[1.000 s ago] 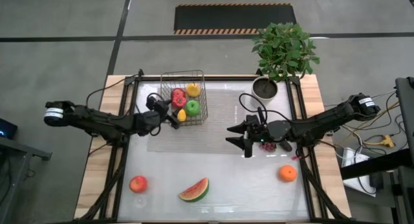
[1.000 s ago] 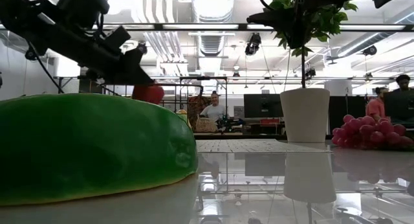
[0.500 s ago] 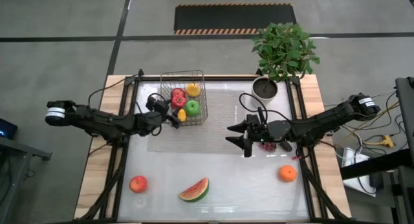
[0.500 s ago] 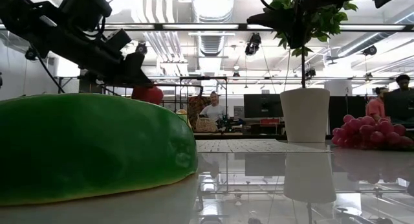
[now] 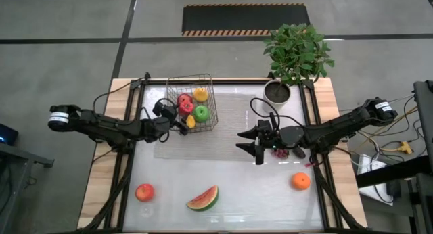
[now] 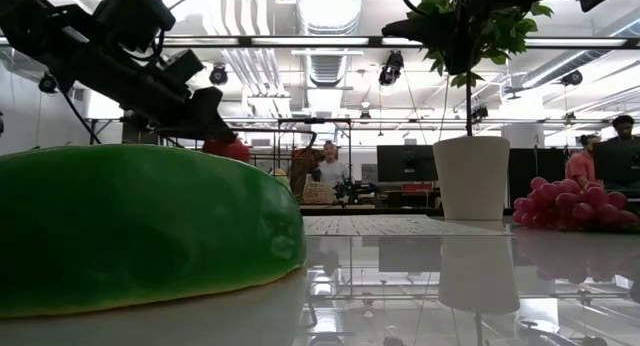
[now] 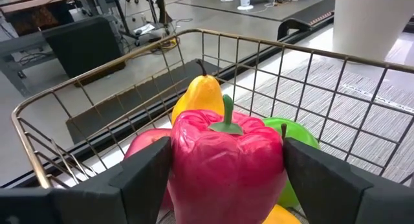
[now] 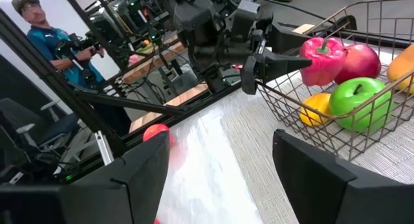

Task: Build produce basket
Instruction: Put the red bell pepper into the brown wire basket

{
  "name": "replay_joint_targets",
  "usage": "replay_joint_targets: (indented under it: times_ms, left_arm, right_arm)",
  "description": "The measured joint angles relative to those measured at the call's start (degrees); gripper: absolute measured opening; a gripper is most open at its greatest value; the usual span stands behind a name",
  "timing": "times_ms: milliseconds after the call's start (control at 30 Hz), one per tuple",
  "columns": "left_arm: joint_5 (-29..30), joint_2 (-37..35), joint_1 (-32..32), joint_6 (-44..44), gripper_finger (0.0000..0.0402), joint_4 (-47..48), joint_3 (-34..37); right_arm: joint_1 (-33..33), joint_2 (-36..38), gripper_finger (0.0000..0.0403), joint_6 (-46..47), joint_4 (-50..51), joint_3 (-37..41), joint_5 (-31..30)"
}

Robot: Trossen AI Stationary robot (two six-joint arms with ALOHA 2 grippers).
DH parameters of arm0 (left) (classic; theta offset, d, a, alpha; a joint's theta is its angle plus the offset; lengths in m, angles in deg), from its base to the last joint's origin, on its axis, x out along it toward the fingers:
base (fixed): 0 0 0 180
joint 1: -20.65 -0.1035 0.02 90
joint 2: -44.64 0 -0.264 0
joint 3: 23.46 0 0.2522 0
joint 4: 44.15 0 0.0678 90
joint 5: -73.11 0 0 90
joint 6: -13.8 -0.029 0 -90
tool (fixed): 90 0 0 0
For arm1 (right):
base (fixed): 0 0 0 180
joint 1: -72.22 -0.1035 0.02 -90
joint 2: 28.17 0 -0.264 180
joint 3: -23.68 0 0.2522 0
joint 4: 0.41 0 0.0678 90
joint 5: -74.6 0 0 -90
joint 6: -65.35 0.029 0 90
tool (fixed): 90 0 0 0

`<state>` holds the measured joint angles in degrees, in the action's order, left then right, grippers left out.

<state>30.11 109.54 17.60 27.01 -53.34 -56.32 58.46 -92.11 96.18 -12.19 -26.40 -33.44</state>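
Observation:
The wire basket stands at the table's far left. It holds a red apple, a green apple, a pear and a lemon. A red pepper is over the basket's left part, above the red apple, with my left gripper part open around it. My right gripper hangs open above the table's middle right with nothing between its fingers. Purple grapes lie under its arm. My left gripper has the red pepper's two flanks between its two fingers, stem up. The fingers come nearly level from the table's left, over the basket's rim. The pepper's underside is hidden; it sits against the red apple.
An orange lies at the near right, a watermelon slice at the near middle and a red-orange fruit at the near left. A white plant pot stands at the far right. A woven mat lies beside the basket.
In the low view the red pepper has sunk a little with my left gripper, toward the fruit in the basket. My right arm has kept still.

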Motion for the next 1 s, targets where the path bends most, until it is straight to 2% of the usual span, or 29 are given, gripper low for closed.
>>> replay_joint_targets:
  times_ms: [633,1000]
  left_arm:
    - [-3.56,-0.42,0.01,-0.04,0.0274,-0.05,-0.77]
    - [-5.62,-0.56,0.02,-0.02,0.0274,0.06,-1.50]
  right_arm:
    - [-0.24,0.00,0.0288,0.02,-0.09,0.00,-0.02]
    - [-0.24,0.00,0.0288,0.02,-0.07,0.00,-0.02]
